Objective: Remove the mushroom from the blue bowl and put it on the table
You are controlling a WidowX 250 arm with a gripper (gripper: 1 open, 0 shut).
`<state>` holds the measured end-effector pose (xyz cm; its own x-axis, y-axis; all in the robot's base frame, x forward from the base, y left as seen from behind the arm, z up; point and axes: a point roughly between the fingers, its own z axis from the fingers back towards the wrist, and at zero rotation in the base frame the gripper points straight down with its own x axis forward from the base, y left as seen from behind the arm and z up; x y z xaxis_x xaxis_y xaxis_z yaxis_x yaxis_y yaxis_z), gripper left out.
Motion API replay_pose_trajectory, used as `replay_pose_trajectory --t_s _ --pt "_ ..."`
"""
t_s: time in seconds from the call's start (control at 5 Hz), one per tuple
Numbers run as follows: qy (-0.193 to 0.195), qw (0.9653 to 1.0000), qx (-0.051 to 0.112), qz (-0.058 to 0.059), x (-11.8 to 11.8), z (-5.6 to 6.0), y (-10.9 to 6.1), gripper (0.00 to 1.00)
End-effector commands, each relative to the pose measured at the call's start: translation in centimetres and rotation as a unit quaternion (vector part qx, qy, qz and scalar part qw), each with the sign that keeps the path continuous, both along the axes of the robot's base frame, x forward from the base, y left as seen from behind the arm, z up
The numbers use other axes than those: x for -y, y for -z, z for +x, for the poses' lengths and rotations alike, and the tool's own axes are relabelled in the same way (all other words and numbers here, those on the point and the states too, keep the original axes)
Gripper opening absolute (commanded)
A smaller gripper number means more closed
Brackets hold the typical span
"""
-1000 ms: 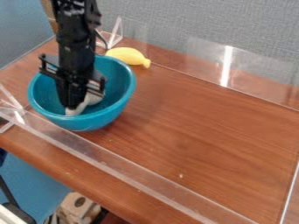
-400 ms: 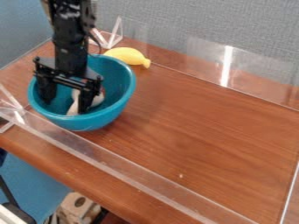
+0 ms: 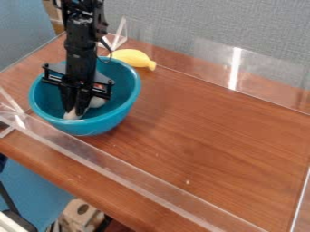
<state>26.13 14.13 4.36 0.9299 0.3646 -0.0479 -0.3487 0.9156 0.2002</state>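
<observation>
The gripper (image 3: pixel 78 106) (pointing down) pinches the mushroom (image 3: pixel 76 111) inside the blue bowl (image 3: pixel 119 107).

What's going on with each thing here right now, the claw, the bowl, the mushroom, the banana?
gripper: pointing down inside the bowl, fingers drawn in around the mushroom.
mushroom: in the bowl, mostly hidden by the gripper, not lifted.
blue bowl: upright on the table.
banana: lying on the table behind the bowl, untouched.
table: holds the bowl and banana.
</observation>
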Motion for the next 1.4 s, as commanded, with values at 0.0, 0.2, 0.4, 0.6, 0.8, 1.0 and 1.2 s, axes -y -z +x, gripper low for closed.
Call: replay_pose_trajectory --t_s 0.0,0.2,0.4,0.6,0.8,1.0,1.2 --pt "-0.007 0.9997 0.023 0.009 -0.4 1.3 -0.8 0.00" --pt "-0.008 0.9996 0.025 0.006 -0.2 1.8 -1.1 0.00" --pt "-0.007 0.9996 0.027 0.004 0.0 2.2 -1.4 0.00" --pt "-0.039 0.9988 0.030 0.003 0.6 2.0 -2.2 0.00" --pt "-0.072 0.9969 0.032 0.002 1.2 1.8 -3.0 0.00" --pt "-0.069 0.9970 0.035 -0.001 1.6 1.2 -4.3 0.00" --pt "-0.064 0.9973 0.036 -0.004 2.1 0.4 -5.5 0.00"
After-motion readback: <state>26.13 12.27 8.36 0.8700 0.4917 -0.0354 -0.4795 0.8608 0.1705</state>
